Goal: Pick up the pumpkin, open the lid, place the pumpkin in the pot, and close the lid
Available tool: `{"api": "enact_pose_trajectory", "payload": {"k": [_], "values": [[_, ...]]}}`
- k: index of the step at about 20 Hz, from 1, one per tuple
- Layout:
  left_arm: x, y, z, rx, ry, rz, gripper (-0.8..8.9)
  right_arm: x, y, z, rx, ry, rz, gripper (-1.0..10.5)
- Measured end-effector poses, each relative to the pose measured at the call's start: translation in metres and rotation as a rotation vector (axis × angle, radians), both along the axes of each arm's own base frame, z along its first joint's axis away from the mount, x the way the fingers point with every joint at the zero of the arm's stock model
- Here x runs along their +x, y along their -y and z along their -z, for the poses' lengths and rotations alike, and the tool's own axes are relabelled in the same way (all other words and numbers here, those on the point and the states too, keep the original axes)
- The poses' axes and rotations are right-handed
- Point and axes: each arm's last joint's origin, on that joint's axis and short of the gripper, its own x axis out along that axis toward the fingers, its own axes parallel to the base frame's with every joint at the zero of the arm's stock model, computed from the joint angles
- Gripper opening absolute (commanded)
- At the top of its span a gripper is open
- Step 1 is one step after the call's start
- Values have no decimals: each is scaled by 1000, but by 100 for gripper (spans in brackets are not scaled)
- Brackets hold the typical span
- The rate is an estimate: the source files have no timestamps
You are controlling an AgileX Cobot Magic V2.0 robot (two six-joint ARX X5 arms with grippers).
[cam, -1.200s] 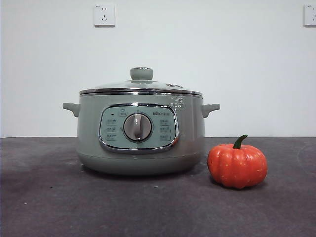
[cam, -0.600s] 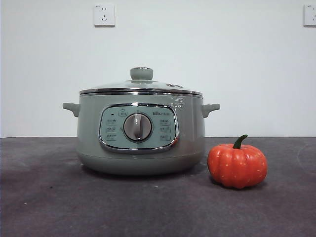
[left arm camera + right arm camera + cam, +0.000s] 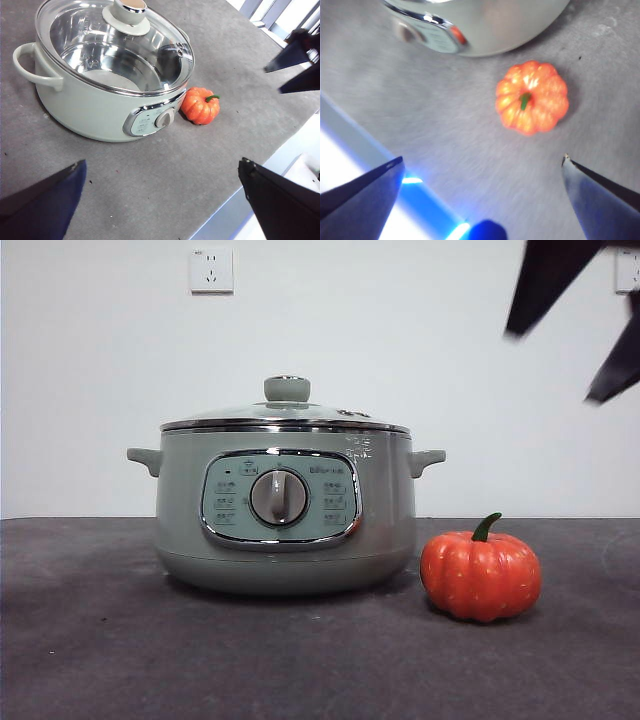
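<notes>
The orange pumpkin with its green stem stands on the table just right of the pot; from above it shows as the pumpkin. The glass lid rests shut on the pot, and the pot's steel inside shows through it. High above the pumpkin hangs my right gripper, open and empty; the left wrist view also catches this right gripper. My left gripper is open and empty, held high on the front side of the pot.
The dark grey table runs out to an edge not far from the pumpkin. White wall sockets sit on the back wall.
Two black jaws have come into the front view at the top right, above the pumpkin. Pot, lid and pumpkin have not moved.
</notes>
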Motion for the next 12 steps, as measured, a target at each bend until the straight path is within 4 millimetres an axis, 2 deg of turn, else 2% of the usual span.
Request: {"api": "enact_pose_trajectory", "payload": {"k": [5,12], "values": [[0,0,0,0,0,0,660,34,-23,34,-121,5,-8,670],[0,0,0,0,0,0,660,62,-37,70,-158,-23,-17,671]]}}
